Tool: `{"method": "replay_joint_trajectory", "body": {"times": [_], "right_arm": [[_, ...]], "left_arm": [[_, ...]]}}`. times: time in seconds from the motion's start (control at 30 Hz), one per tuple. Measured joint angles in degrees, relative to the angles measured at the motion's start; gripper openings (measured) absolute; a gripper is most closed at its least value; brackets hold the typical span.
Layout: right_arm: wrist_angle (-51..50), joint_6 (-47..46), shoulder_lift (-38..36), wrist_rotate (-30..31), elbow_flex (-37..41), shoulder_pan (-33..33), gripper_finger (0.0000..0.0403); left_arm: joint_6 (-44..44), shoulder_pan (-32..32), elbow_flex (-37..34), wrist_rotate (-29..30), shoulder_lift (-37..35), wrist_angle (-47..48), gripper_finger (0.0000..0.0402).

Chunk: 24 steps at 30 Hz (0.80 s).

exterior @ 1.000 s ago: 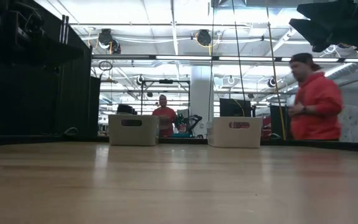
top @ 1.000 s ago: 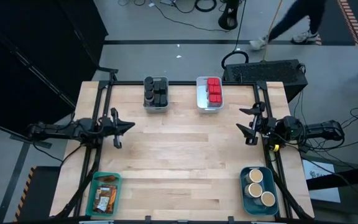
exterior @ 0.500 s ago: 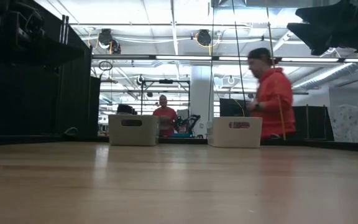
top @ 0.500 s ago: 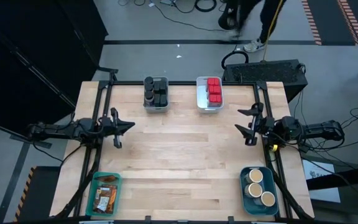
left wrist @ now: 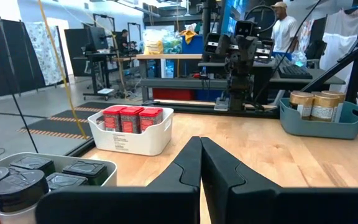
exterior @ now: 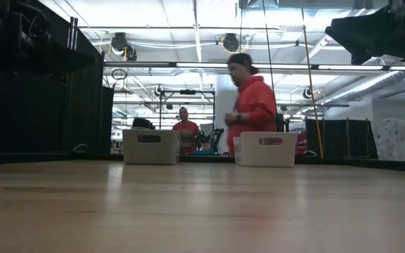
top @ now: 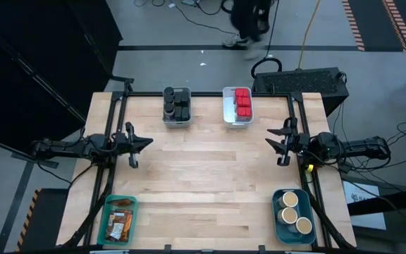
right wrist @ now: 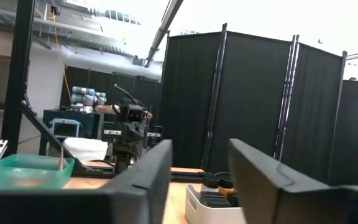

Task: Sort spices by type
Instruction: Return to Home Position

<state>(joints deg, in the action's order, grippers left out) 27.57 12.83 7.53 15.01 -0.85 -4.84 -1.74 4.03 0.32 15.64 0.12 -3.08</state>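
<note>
In the high view the spices sit in four bins. Dark cylindrical jars (top: 177,104) fill a grey bin and red tins (top: 242,101) fill a white bin, both at the far edge. Tan-topped jars (top: 294,211) stand in a blue bin at the near right corner. Brown-orange packets (top: 120,221) lie in a teal bin at the near left corner. My left gripper (top: 146,143) hovers at the table's left side, shut and touching nothing; its fingers meet in the left wrist view (left wrist: 201,149). My right gripper (top: 273,143) hovers at the right side, open and holding nothing (right wrist: 201,158).
The wooden tabletop (top: 210,183) lies between the four bins. A person in a red hooded top (exterior: 252,105) walks behind the far edge. Black frame rails (top: 203,94) run along the table's far edge and sides.
The person in red has walked behind the far edge, from the table's right toward its middle. Both arms and all the bins have stayed where they were.
</note>
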Motion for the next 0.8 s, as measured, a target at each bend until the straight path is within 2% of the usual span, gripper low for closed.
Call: {"method": "replay_joint_trajectory", "body": {"times": [0.3,0.4,0.67,0.8], "right_arm": [[-2.01,0.73,-0.02,0.18,-0.04,0.0,0.0009],[-4.56,0.03,0.0,2.84,-0.04,0.0,0.0009],[-10.99,2.16,0.0,2.88,-0.04,0.0,0.0004],[-11.15,4.26,-0.02,2.91,-0.04,0.0,0.0002]], "left_arm": [[-0.02,0.0,-0.02,0.02,0.0,0.08,0.0008],[-0.02,0.0,-0.02,0.02,0.0,0.1,0.0008],[-0.46,0.0,-0.06,0.03,0.02,0.12,0.0008],[-1.52,0.0,-0.07,0.04,0.02,0.12,0.0008]]}}
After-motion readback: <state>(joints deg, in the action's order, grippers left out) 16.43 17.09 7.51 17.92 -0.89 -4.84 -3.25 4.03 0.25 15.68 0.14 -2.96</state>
